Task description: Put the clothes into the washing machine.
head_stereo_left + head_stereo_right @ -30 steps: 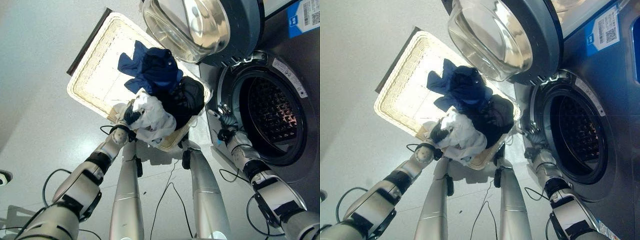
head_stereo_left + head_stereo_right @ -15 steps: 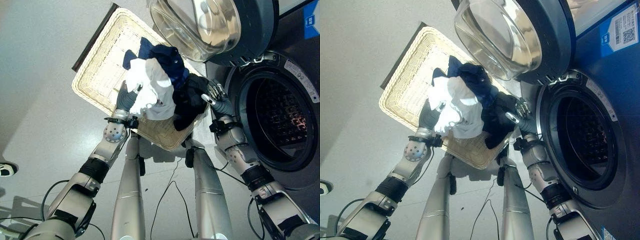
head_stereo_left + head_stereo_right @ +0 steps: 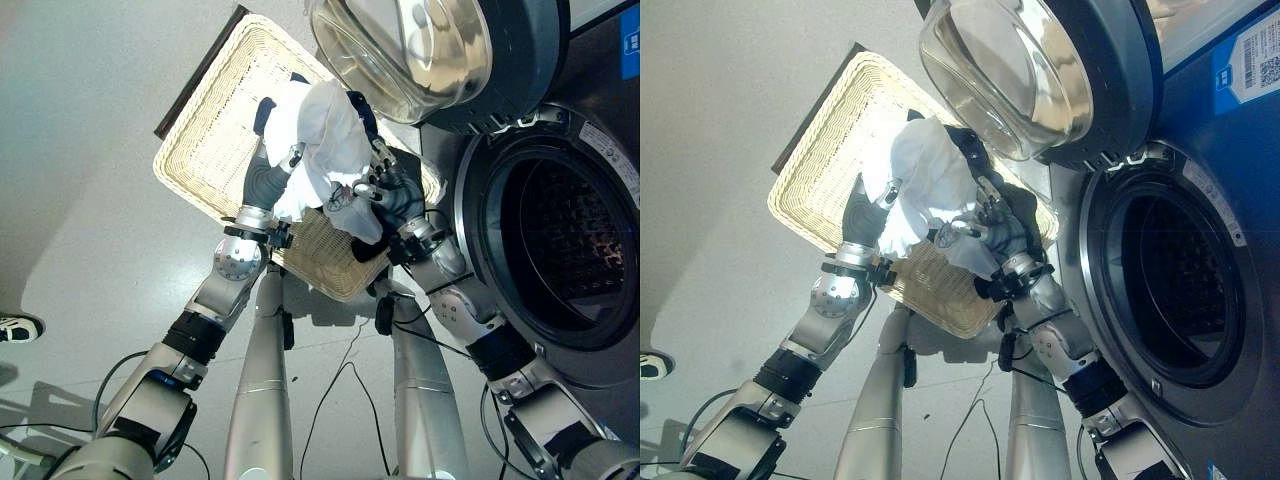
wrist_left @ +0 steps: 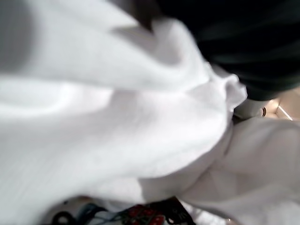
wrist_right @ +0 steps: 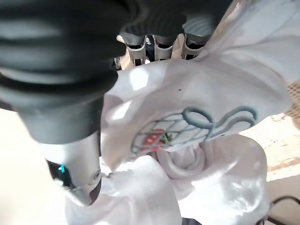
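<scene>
Clothes sit bunched between both hands above the wicker basket (image 3: 205,140): a white garment (image 3: 325,135) is lifted clear of the basket floor, with dark clothes (image 3: 400,205) showing just behind and under it at the basket's corner nearest the machine. The left hand (image 3: 268,185) comes up from below on the basket side of the bundle, its dark ribbed cover against the cloth and one silver finger laid up along the white fabric; the rest of its fingers are buried in the folds, so I cannot tell whether they are curled or straight. The right hand (image 3: 385,190) is on the machine side of the bundle, its fingers (image 5: 157,44) open against the white garment and not gripping it; the right wrist view shows a printed motif (image 5: 187,126) on the white fabric just below those fingers. The left wrist view shows white cloth up close with a dark ribbed cover at one corner. The basket rests on the pale floor (image 3: 80,150), tilted in the head views, its rim pale woven cane with a dark edge strip on the far side. Just beside it stands the washing machine (image 3: 1230,200), its round glass door (image 3: 415,50) swung open over the basket's corner, and the dark drum opening (image 3: 555,250) lies well apart from the bundle.
</scene>
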